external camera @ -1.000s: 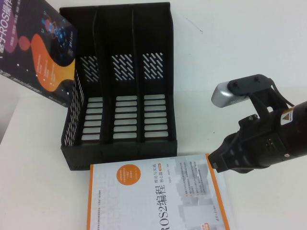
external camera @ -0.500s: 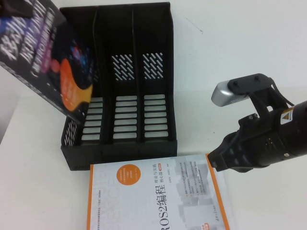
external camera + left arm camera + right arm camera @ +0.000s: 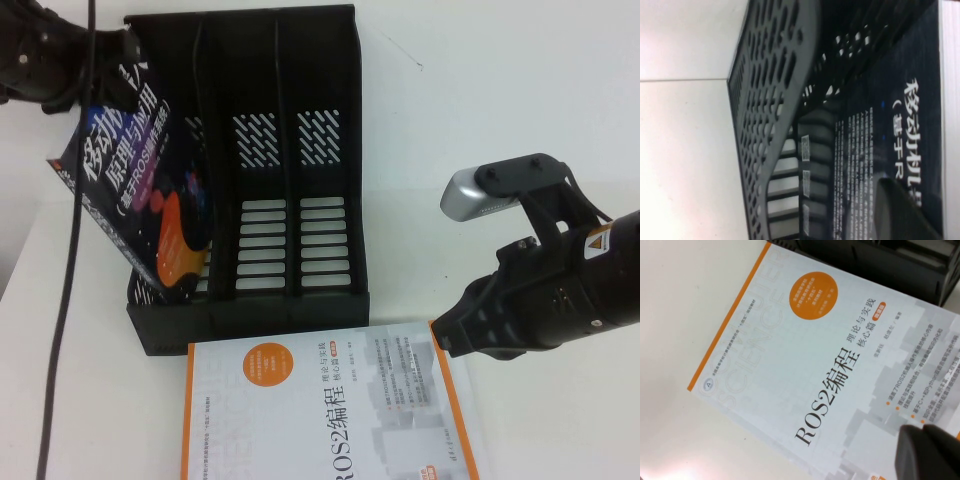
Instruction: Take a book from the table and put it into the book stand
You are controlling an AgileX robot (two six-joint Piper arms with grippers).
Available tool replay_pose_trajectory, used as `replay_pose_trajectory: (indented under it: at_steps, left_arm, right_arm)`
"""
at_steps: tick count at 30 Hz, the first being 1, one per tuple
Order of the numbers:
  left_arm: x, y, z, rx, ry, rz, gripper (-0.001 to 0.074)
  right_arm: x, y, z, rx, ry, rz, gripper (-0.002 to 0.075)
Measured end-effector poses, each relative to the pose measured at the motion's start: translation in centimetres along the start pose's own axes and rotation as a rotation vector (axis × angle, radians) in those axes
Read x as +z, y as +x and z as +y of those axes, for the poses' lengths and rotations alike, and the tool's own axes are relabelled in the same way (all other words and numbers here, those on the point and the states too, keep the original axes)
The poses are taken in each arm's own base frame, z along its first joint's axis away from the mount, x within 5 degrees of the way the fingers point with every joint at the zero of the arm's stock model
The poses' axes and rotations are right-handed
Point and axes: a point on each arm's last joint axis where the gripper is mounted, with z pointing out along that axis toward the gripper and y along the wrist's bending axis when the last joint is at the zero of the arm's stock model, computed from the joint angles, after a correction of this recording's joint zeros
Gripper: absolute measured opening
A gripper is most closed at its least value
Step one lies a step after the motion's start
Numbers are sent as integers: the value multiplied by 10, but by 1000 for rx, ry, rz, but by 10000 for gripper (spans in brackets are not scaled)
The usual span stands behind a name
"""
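Note:
The dark book (image 3: 135, 190), with its white Chinese title and orange blob, hangs tilted over the left end of the black book stand (image 3: 290, 150). Its lower corner dips into the leftmost slot. My left gripper (image 3: 112, 58) is shut on the book's top edge at the far left. In the left wrist view one finger (image 3: 900, 212) lies on the cover (image 3: 920, 75), next to the stand's perforated side wall (image 3: 770, 100). My right gripper (image 3: 450, 335) is shut and empty, hovering over the white-and-orange ROS2 book (image 3: 320, 410). Its tips (image 3: 921, 432) show above that cover (image 3: 805, 370).
The ROS2 book lies flat on the white table (image 3: 500, 80), right in front of the stand. The stand's middle and right slots hold nothing. The left arm's cable (image 3: 65, 300) hangs down along the table's left side.
The dark book has moved right and down, from beside the stand to over its leftmost slot. The left arm has come into view. The right arm has not moved.

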Motion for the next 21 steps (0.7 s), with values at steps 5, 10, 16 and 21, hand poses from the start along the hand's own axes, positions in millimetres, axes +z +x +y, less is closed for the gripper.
replay_pose_trajectory:
  at_steps: [5, 10, 16, 21]
  left_arm:
    - [5, 1, 2, 12, -6, 22, 209]
    - [-1, -1, -1, 13, 3, -4, 322]
    - [-25, -2, -3, 38, -67, -53, 190]
    - [-68, -2, -6, 92, -206, -139, 31]
  right_arm:
    - [0, 0, 0, 0, 0, -2, 5]
    - [0, -2, -2, -16, 20, -19, 5]
    - [-12, -1, -7, -79, 113, -35, 5]
    - [-57, 4, -13, -95, 322, -110, 5]
